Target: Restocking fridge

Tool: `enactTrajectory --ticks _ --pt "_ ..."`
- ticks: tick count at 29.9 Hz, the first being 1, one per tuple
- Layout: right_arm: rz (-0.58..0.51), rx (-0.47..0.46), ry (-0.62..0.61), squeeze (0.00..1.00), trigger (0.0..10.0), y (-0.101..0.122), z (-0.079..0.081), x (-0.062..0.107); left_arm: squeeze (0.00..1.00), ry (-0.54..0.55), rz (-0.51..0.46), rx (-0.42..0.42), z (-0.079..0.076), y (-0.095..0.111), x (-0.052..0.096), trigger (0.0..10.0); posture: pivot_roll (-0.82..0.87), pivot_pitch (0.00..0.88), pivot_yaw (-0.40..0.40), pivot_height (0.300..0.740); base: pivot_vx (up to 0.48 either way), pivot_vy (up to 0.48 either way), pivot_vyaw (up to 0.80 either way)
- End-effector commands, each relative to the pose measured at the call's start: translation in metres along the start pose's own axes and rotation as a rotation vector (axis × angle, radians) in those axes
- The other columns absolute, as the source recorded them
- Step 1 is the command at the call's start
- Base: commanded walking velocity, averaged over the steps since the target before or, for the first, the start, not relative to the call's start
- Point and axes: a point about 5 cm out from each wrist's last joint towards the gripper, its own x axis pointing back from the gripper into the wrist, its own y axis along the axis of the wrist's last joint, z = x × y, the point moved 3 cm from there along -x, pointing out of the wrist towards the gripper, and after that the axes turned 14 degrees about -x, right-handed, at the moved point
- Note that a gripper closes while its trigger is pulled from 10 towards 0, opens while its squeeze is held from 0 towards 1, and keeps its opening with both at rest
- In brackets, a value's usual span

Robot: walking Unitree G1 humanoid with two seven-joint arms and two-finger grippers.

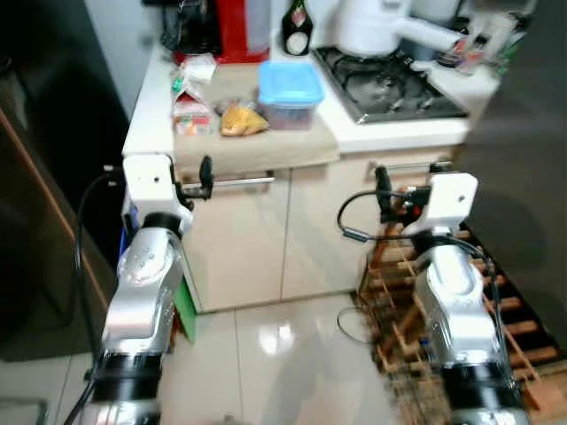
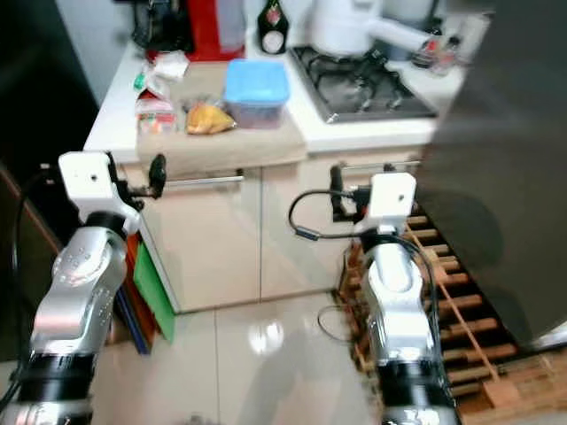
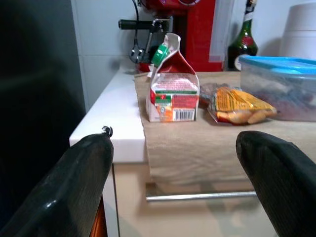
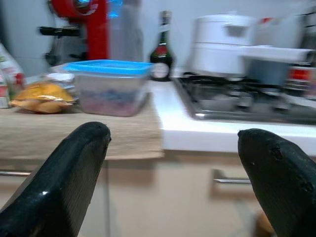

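Closest to the camera, the 2 silver arms reach forward over the glossy tiled floor (image 1: 266, 354), stopping short of the cream cabinet doors (image 1: 257, 239). The left end effector (image 3: 173, 192) has its 2 black fingers spread wide and empty, held in front of the tabletop's (image 1: 151, 115) left edge; the right end effector (image 4: 173, 182) is likewise released, fingers far apart with nothing between them, level with the tabletop edge near the hob. A wooden rack (image 1: 416, 301) stands on the floor beside the right arm. On the tabletop lies a tan mat (image 3: 197, 143), and on it, from the robot's left, stand an opened red-and-white carton (image 3: 172, 89), a yellow snack packet (image 3: 237, 103) just beside it, and a clear container with a blue lid (image 4: 111, 84). Right of the mat is the gas hob (image 1: 390, 84). Farther back, against the wall, stand a red coffee machine (image 3: 192, 29), a dark bottle (image 4: 161, 49) and a white pot (image 4: 222, 44).
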Motion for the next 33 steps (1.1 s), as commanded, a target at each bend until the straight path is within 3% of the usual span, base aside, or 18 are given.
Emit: enactTrajectory --ticks 1,10,16,20,22,28,33 --pt "-0.008 0.024 -0.023 0.00 10.0 0.007 -0.009 -0.003 0.00 -0.033 -0.029 0.000 -0.010 0.009 -0.002 10.0 -0.02 0.000 0.020 0.740 0.386 -0.281 0.71" --pt "-0.015 0.032 -0.025 0.00 10.0 0.008 -0.010 -0.003 0.00 -0.048 -0.055 0.009 -0.013 0.015 -0.002 10.0 -0.02 0.000 0.019 0.740 0.375 -0.296 0.06" --pt "-0.032 0.032 -0.023 0.00 10.0 0.013 -0.008 -0.005 0.00 0.002 -0.071 0.016 -0.002 0.022 -0.005 10.0 -0.02 0.000 0.019 0.740 0.421 -0.126 0.00" --pt "-0.046 0.030 -0.024 0.00 10.0 0.016 -0.008 -0.007 0.00 0.071 -0.101 -0.025 0.010 0.034 -0.014 10.0 -0.02 0.000 0.013 0.740 0.404 0.000 0.00" --pt "-0.048 0.027 -0.028 0.00 10.0 0.017 -0.009 -0.008 0.00 0.060 -0.135 -0.011 0.009 0.048 -0.023 10.0 -0.02 0.000 0.013 0.740 0.000 0.000 0.00" --pt "-0.073 0.027 -0.029 0.00 10.0 0.022 -0.007 -0.009 0.00 0.005 -0.218 0.009 0.004 0.070 -0.025 10.0 -0.02 0.000 0.011 0.740 0.000 0.000 0.00" --pt "-0.070 0.019 -0.018 0.00 10.0 0.022 -0.003 -0.010 0.00 0.033 -0.126 0.127 0.005 0.066 -0.053 10.0 -0.02 0.000 -0.001 0.740 0.000 0.000 0.00"
